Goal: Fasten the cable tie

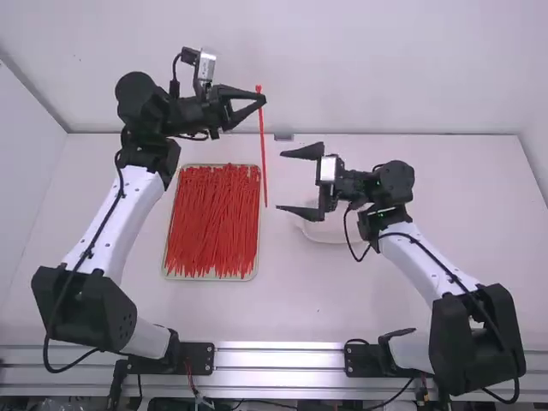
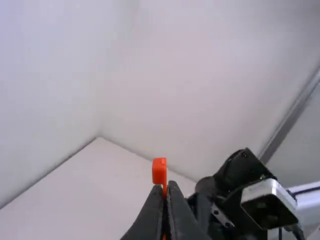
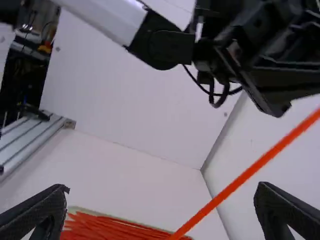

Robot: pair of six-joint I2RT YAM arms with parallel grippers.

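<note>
Table [image 1: 385, 282] and walls [image 1: 385, 60] white; left end effector [image 1: 258, 100] pinches cable tie [image 1: 262, 154], right end effector [image 1: 282, 181] gapes.

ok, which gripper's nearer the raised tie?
Left. The left gripper is shut on the tie near its head; the right gripper is open beside its lower part, apart.

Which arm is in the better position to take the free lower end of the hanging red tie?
Right, probably. The right gripper is open beside the lower part of the cable tie, while the left gripper is shut on its head end and holds it up.
</note>
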